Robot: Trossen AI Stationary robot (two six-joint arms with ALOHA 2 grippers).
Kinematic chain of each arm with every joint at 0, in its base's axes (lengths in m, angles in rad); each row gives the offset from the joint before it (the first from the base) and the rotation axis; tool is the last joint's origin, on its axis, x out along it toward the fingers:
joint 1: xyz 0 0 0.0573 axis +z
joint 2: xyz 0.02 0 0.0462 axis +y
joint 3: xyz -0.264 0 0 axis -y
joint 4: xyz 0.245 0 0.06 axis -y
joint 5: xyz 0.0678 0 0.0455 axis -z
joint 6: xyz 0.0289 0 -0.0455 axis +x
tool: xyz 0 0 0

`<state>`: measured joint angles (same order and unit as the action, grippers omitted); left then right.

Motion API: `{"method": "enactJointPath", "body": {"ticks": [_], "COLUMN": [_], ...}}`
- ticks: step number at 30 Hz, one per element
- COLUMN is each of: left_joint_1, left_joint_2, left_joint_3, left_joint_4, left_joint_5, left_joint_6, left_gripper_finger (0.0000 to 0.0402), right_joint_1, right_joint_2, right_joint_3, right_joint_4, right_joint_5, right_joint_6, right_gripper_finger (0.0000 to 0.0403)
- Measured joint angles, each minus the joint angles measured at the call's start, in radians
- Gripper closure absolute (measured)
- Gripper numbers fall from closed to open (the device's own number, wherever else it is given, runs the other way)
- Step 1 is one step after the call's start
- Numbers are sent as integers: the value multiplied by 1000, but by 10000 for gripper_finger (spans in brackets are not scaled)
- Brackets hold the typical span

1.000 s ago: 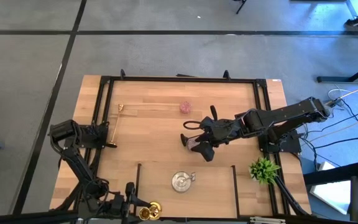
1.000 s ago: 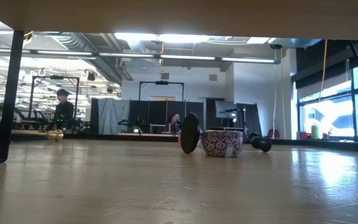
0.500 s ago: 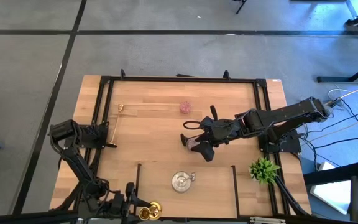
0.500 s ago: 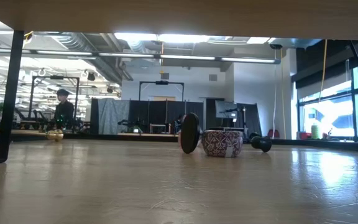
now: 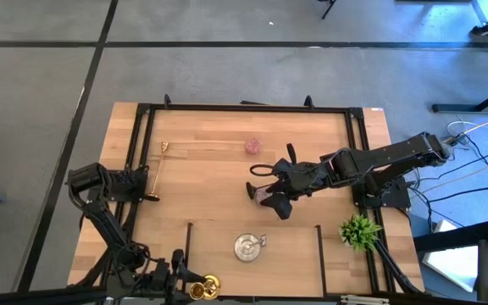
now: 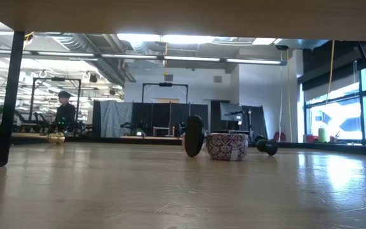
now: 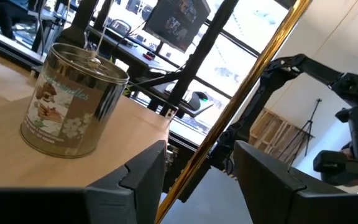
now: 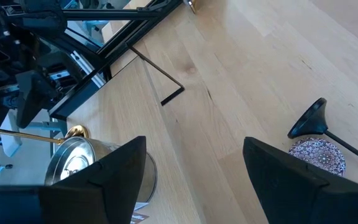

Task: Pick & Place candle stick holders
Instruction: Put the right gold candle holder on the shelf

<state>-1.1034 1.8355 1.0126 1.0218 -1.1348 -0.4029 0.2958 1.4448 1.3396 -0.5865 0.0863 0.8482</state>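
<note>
High view: the right tool (image 5: 271, 196) hangs over the middle of the table (image 5: 210, 178), reaching in from the right edge, with its fingers (image 8: 288, 180) spread apart and nothing between them. Right beneath it a black candle holder (image 8: 328, 127) with a thin stem lies tipped on its side, its round foot next to a small patterned round holder (image 8: 316, 156); from table height the two look to be touching, the dark disc of the foot standing on edge against the patterned bowl (image 6: 227, 145).

A pink glittery holder (image 5: 252, 146) sits nearer the far edge, well apart from the tool. A shiny silver tin (image 5: 248, 246) stands near the front edge, about midway along it. A long thin gold candle stick (image 5: 154, 174) lies near the left edge, and a small gold holder (image 5: 202, 289) rests at the front edge, left of centre.

The left tool (image 7: 194, 171) is at the front left corner, its fingers part open with a slim gold rod (image 7: 244, 99) between them, with the silver tin (image 7: 73, 102) just ahead of it. A green spiky plant (image 5: 359, 230) stands at the front right corner.
</note>
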Motion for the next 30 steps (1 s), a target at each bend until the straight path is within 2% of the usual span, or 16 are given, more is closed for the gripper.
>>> {"method": "enactJointPath", "body": {"ticks": [30], "left_joint_1": [40], "left_joint_2": [0], "left_joint_3": [0], "left_joint_4": [-1], "left_joint_5": [2], "left_joint_6": [110], "left_gripper_finger": [215], "right_joint_1": [0], "right_joint_2": [0], "right_joint_3": [0], "right_joint_4": [-12], "right_joint_5": [1], "right_joint_6": [-11], "right_gripper_finger": [130]}}
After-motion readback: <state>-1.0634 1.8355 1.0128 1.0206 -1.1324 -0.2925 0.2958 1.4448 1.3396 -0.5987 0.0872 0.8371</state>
